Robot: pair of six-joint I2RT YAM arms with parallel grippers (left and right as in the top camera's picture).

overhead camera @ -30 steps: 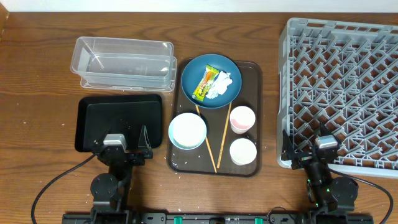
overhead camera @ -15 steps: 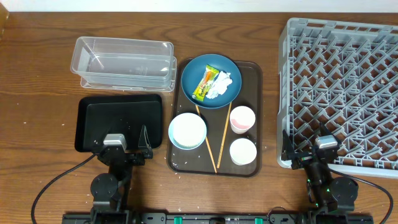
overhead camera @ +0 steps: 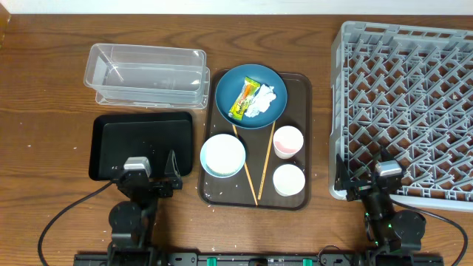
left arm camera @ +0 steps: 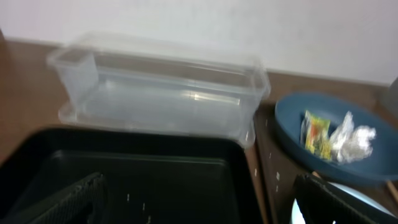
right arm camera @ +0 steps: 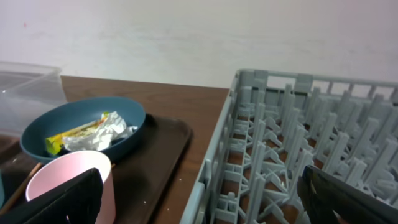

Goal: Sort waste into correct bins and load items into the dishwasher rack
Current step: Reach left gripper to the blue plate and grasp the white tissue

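Nothing on the table has moved in the last second; the only change I can make out is a very slight shift of the left arm's base, so the job has not really begun. The left gripper hangs low over the near edge of the black tray, its jaws spread wide and empty, with the clear tub just beyond. The right gripper sits at the near left corner of the rack, jaws also wide and holding nothing. All the waste waits on the blue plate at the far end of the brown tray: the wrapper and the tissue lie touching each other. Any loose rice is too small for me to pick out with certainty. The bowl, pink cup, white cup and 2 chopsticks are on that tray too, and the rack is bare. I'd judge the first step, lifting the wrapper off the plate, falls to the left arm.
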